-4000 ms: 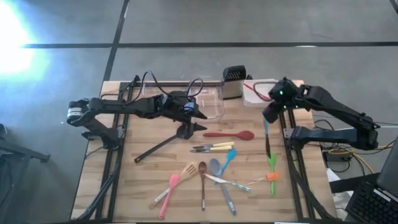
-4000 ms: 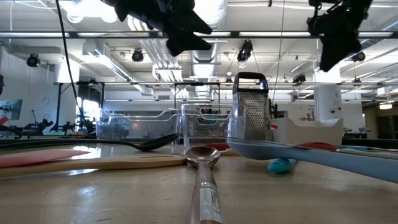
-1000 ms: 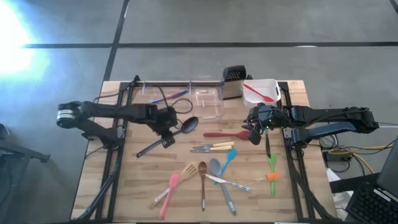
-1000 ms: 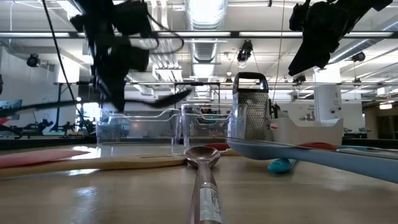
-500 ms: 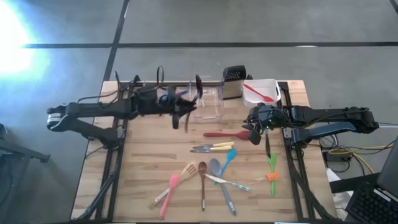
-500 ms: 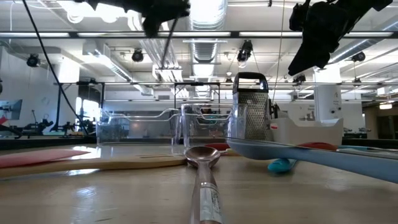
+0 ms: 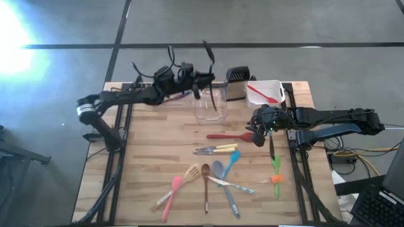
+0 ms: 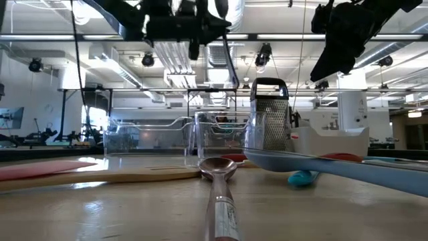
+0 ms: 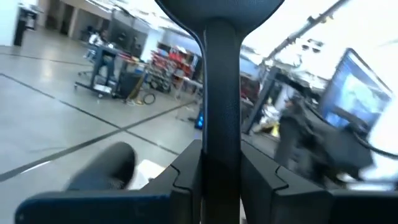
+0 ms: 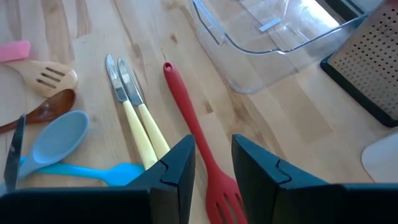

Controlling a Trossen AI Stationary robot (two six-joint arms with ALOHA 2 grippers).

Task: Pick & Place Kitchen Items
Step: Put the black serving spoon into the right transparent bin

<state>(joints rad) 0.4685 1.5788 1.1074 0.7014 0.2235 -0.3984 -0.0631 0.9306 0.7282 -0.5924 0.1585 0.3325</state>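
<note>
High view: my left gripper (image 7: 197, 81) is raised over the clear plastic tub (image 7: 210, 108) at the table's back edge, clamped on the handle of the black long-handled ladle (image 7: 207, 52), bowl pointing up and away. My right gripper (image 7: 256, 133) hovers well above the table near the head end of the red slotted spatula (image 7: 231, 135). The two yellow-handled knives (image 7: 216, 150) lie just below the spatula.

Low view: ladle handle (image 8: 229, 61) hangs slanted under my left gripper (image 8: 194, 30), above the tubs. Steel box grater (image 8: 270, 116) stands behind.

Left wrist view: my fingers (image 9: 189, 171) pinch the ladle's handle (image 9: 221, 99) from both sides, bowl at the far end. Judgement: stiff and light, but bowl-heavy, so a grip partway along the handle may let it pivot; smooth handle could slip.

Right wrist view: my right fingers (image 10: 179, 165) stand slightly apart, well above the red spatula's neck (image 10: 199, 152), not visibly clamped. Judgement: thin, rigid, light; take it on the neck near the head, where the jaws line up across it. Knives lie close beside, so a nudge is possible.
</note>
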